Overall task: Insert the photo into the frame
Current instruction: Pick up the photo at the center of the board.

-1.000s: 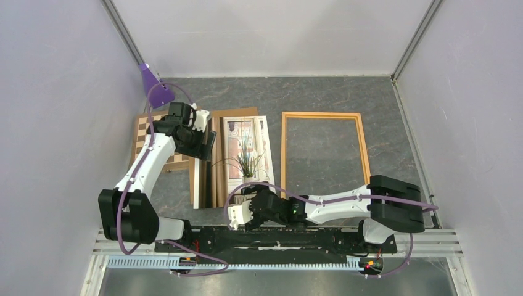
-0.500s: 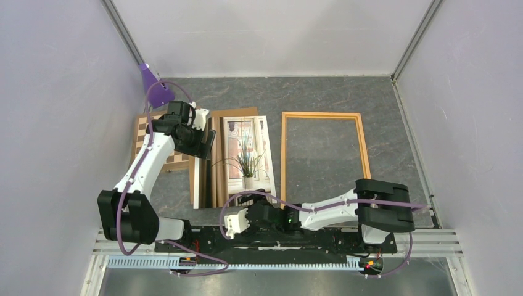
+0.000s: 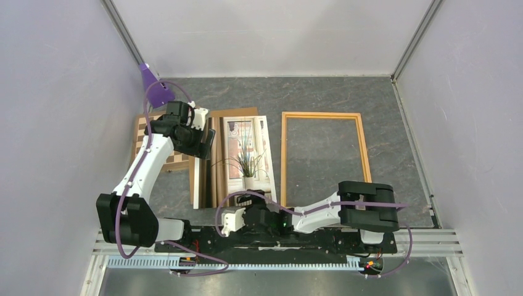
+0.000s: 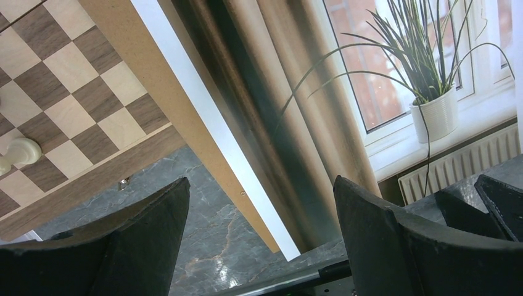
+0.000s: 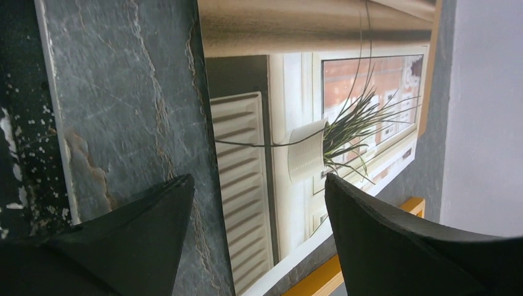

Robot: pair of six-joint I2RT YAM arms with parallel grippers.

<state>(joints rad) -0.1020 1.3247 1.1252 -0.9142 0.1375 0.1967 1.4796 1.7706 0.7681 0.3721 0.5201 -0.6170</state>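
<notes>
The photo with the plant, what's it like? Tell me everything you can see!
The photo is a shiny print with a white border, lying flat, picture up. It shows a spiky green plant in a white pot on a windowsill, brown curtains, a bright window and a radiator. It rests on a brown board, left of the wooden frame, not inside it.

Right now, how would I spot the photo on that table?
Start at the orange frame lying on the grey table. Just left of it lies the photo. Unlike the chessboard farther left, it shows a potted plant by a window.
</notes>
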